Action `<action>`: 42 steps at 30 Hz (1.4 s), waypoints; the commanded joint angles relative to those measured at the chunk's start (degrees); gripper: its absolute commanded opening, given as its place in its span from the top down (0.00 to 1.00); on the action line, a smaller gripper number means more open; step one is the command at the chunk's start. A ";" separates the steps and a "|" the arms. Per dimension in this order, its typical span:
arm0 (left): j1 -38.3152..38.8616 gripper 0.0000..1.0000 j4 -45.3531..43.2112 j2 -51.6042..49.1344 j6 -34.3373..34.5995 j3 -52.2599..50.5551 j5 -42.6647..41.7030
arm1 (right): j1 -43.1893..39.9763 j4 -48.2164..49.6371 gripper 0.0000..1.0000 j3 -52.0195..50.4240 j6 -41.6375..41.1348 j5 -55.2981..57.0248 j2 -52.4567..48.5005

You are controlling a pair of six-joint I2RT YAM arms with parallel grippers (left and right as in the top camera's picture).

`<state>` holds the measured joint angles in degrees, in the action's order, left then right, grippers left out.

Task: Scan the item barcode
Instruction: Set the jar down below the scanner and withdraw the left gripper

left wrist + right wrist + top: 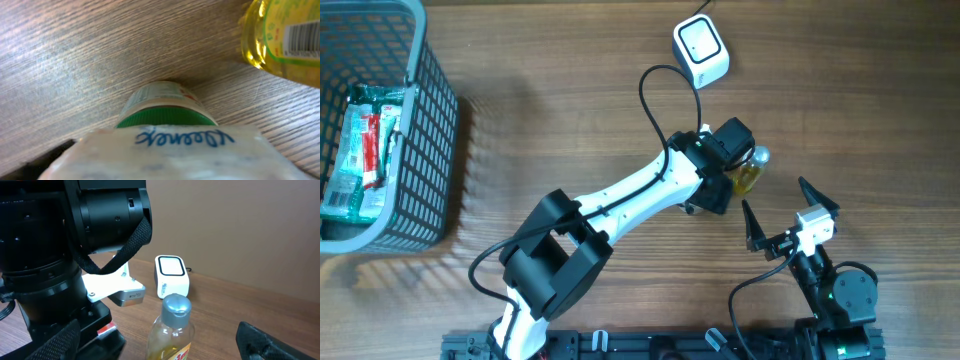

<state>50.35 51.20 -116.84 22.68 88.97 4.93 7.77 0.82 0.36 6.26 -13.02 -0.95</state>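
Left arm stretched far-right. Left pincer: jaws hidden, can't tell. Bottle upright on table, just right of it. Right pincer wide, empty, near-right. Left is closer.

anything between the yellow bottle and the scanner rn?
Partly. In the overhead view the left arm sits beside the bottle on its scanner side and overlaps the straight line to it. From the right wrist view, the bottle's cap reaches up to the scanner's base, clear of that arm.
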 commanded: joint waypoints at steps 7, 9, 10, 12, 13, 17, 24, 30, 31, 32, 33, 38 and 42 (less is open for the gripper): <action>-1.09 0.00 1.55 2.27 0.31 0.81 -0.02 | -0.02 0.15 0.00 -0.07 -0.24 -0.13 -0.13; -1.27 0.00 1.97 3.89 0.24 1.09 -0.37 | -0.02 0.15 0.00 -0.07 -0.26 -0.13 -0.13; -1.42 0.00 2.14 4.90 0.24 1.11 -0.37 | -0.02 0.15 0.00 -0.07 -0.26 -0.13 -0.13; -1.86 0.00 2.40 6.62 0.24 1.11 -0.35 | -0.02 0.15 0.00 -0.07 -0.26 -0.13 -0.13; -2.27 0.00 2.60 7.78 0.24 1.11 -0.37 | -0.02 0.15 0.00 -0.07 -0.24 -0.13 -0.13; -3.98 0.00 3.28 11.54 0.09 1.11 -0.35 | -0.02 0.15 0.00 -0.07 -0.26 -0.13 -0.13; -9.33 0.00 3.96 16.90 -1.70 1.11 -0.31 | -0.02 0.15 0.00 -0.07 -0.26 -0.13 -0.13; -15.76 0.00 4.07 22.18 -2.95 1.11 2.43 | -0.02 0.15 0.01 -0.07 -0.26 -0.13 -0.13; -16.65 0.00 4.07 22.88 -2.95 1.11 3.74 | -0.02 0.15 0.00 -0.07 -0.26 -0.13 -0.13; -17.86 0.00 4.04 23.91 -2.97 1.11 5.77 | -0.02 0.15 0.00 -0.07 -0.26 -0.11 -0.13; -19.10 0.00 3.89 24.92 -2.97 1.11 8.02 | -0.02 0.15 0.00 -0.07 -0.24 -0.13 -0.13; -25.70 0.00 1.90 29.75 -2.97 1.11 20.68 | -0.02 0.15 0.00 -0.07 -0.26 -0.13 -0.13; -32.06 0.00 -2.56 33.00 -2.97 1.11 29.44 | -0.02 0.15 0.00 -0.07 -0.26 -0.13 -0.13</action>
<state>23.11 51.27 -87.33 20.27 89.14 22.31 7.77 0.84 0.36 6.26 -13.02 -0.95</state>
